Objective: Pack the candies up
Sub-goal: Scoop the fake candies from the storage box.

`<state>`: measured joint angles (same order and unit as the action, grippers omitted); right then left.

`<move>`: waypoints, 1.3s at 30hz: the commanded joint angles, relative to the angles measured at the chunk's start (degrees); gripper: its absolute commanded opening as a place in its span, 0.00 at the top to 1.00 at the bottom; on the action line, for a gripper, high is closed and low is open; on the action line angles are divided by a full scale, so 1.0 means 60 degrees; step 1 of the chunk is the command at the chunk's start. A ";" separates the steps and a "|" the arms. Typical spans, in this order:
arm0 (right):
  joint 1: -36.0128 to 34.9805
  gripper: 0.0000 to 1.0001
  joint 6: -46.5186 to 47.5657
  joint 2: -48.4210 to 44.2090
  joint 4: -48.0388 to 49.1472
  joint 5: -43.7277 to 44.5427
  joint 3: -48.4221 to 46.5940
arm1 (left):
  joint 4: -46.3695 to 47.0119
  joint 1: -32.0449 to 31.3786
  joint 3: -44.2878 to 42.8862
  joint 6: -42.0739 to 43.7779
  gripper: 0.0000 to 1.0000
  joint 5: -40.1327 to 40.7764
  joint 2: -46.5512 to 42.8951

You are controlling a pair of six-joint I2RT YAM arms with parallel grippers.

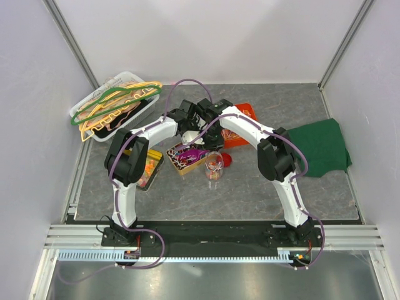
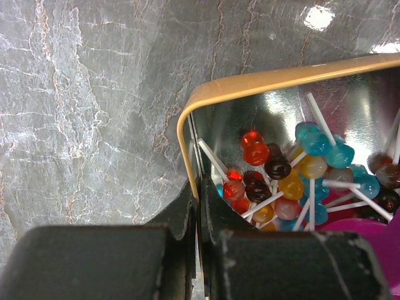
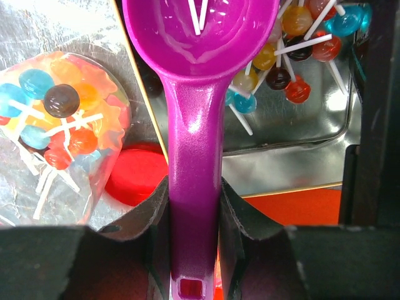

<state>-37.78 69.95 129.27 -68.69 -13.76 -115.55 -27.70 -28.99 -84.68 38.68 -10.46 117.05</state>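
Purple scoop (image 3: 195, 131) gripped by right end effector (image 3: 194, 206), bowl ahead among candies (image 3: 278, 78); left end effector (image 2: 200, 200) pinches tin rim (image 2: 275, 78).

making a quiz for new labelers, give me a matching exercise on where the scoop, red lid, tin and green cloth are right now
1 scoop
2 red lid
3 tin
4 green cloth

a rim pinched by left gripper
b table's right side
c held in right gripper
d beside the clear jar

Pairs: 1-c, 2-d, 3-a, 4-b
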 commanded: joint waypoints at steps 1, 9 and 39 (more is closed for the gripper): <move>0.0320 1.00 0.0236 -0.0583 0.1765 0.0184 -0.0371 | -0.0905 -0.0573 0.0535 0.0996 0.98 -0.0762 -0.0246; 0.0422 1.00 -0.0189 -0.0496 0.2247 -0.0109 -0.0255 | -0.0862 -0.0573 0.0564 0.0893 0.98 -0.0718 -0.0319; 0.0906 1.00 -0.1668 -0.0832 0.4196 -0.0490 0.1635 | -0.0715 -0.0485 0.0930 0.0527 0.98 -0.0982 -0.0569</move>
<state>-36.29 66.30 125.29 -60.31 -18.87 -106.72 -24.95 -28.71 -82.06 38.68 -11.64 115.81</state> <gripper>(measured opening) 0.349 0.031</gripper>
